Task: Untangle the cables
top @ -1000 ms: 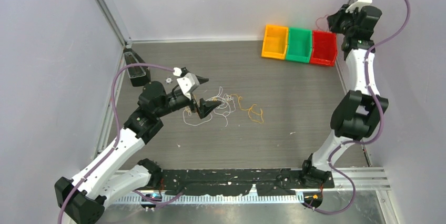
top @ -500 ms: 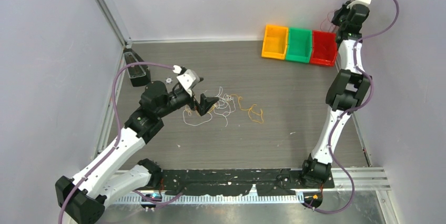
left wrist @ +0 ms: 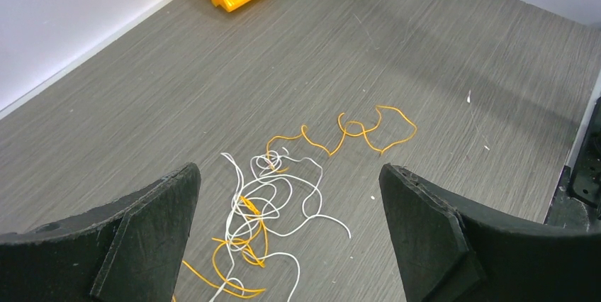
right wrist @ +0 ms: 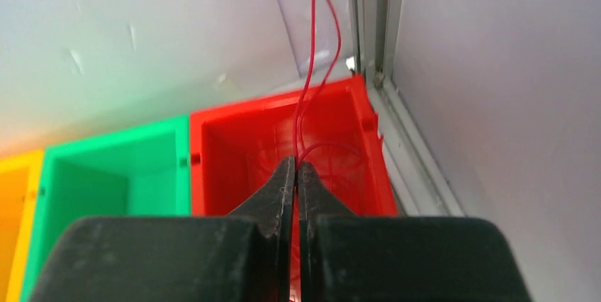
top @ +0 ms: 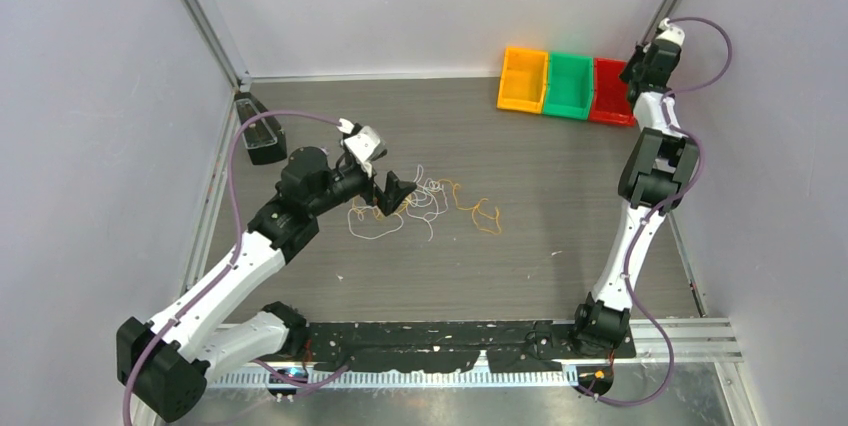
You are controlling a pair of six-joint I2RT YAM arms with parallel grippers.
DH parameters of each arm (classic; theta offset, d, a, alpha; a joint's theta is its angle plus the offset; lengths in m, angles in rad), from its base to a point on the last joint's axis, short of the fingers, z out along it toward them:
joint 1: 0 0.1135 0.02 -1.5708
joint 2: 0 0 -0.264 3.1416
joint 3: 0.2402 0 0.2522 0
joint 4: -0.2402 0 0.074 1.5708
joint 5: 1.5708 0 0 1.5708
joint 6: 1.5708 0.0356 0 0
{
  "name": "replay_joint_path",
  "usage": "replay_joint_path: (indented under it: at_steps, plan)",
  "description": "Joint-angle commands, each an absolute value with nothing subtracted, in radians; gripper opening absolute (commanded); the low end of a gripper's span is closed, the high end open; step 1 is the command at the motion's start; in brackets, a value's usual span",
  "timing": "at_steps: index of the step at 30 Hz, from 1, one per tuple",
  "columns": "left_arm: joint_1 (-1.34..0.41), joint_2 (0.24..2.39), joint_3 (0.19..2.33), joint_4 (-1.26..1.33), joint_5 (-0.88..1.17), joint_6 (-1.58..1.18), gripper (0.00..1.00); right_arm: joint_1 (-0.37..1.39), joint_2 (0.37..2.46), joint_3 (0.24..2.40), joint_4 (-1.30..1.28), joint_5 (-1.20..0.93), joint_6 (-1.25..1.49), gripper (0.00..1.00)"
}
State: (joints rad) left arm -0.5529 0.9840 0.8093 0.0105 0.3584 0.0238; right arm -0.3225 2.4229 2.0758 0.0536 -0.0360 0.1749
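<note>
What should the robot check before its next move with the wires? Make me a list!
1. Right gripper shut tight on the red cable: ok.
2. Right gripper over the red bin, not another one: ok.
3. Whole red cable down inside the red bin: not ok, a loop sticks up past the rim.
4. Left gripper open and over the pile: ok.
5. White and orange cables pulled apart: not ok, they cross in a tangle.
6. Left gripper clear of the table below it: ok.
</note>
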Motion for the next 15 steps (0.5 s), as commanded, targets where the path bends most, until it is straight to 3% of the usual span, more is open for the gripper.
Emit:
replay_joint_path:
  at_steps: [1,6,15]
  plan:
    - [-0.542,0.977,0.799,0.065,0.367,0.006,1.0,-0.324,2.287,1.959,0.156,-0.095,0.149,0.05]
    - [-0.537,0.966,0.791,0.062,0.373,-0.007,1.0,-0.323,2.158,1.826,0.286,-0.204,0.169,0.05]
    - [-0.536,0.948,0.771,0.067,0.378,-0.029,0.99,-0.323,2.103,1.765,0.222,-0.185,0.131,0.05]
